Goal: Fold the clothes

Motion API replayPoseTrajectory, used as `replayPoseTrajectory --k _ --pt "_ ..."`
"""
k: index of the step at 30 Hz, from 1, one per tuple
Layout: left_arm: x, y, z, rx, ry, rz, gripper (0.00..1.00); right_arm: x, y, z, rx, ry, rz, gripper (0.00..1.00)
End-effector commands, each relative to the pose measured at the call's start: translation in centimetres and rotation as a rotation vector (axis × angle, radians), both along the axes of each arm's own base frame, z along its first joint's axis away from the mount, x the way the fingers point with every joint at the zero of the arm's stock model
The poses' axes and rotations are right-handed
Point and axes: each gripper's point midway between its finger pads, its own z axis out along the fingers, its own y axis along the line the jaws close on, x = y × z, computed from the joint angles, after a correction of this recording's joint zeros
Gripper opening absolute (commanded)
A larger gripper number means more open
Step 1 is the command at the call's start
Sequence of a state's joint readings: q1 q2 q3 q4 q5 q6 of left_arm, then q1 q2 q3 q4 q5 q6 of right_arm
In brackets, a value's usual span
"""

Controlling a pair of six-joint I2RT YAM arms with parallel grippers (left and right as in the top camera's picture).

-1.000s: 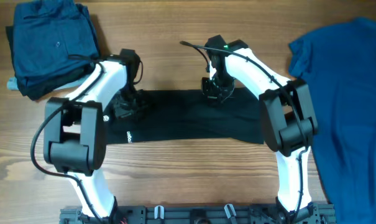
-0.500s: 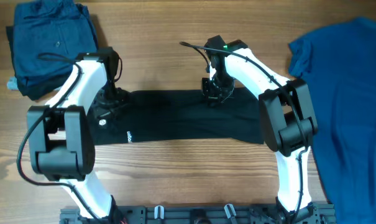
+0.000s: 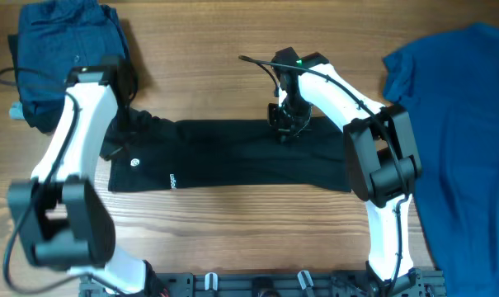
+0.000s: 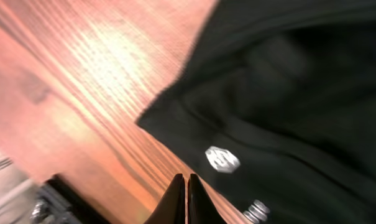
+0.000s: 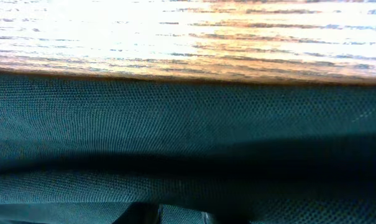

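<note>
The left arm [image 3: 72, 140] has been swung out toward 9 o'clock since a second ago. The left gripper [image 4: 184, 186] has been carried from over the black shirt [image 3: 233, 161] to its left end. Its fingers are pressed together, and no cloth is seen between them.

At 10 o'clock a dark blue pile [image 3: 63, 49] is seen, already folded. In the middle of the table [image 3: 233, 239] the black shirt is laid out as a long flat strip, with its white mark [image 3: 135, 162] near the 9 o'clock end. The right gripper [image 3: 287, 122] is set at the strip's 12 o'clock edge. Whether it is spread or pinching cannot be told.

At 3 o'clock a bright blue shirt [image 3: 463, 124] is spread out, not folded. The black shirt looks folded the long way only, so it is still to be folded across.
</note>
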State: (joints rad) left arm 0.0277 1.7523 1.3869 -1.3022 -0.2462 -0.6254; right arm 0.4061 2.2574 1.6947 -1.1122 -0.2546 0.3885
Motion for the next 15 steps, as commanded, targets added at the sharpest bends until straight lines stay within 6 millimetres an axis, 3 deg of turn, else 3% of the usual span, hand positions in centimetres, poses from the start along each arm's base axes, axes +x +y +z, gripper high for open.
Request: replayPoseTrajectory --k 1,6,11,15 --pt "1.2 -6.1 1.6 -0.250 -0.087 -0.156 0.04 -0.2 -1.9 -2.1 -0.098 0.020 -0.002 0.21" --pt "0.4 -9.0 -2.9 -0.328 -0.035 -0.202 0.05 -0.5 -2.1 -2.0 -0.102 0.032 0.004 0.21" --pt "-0.2 -8.9 -7.7 -0.336 -0.006 -0.190 0.06 -0.6 -2.1 -2.0 -0.100 0.034 0.024 0.21" --pt "-0.4 -8.3 -9.6 -0.315 0.023 -0.171 0.06 -0.6 -2.6 -2.0 -0.124 0.035 0.018 0.13"
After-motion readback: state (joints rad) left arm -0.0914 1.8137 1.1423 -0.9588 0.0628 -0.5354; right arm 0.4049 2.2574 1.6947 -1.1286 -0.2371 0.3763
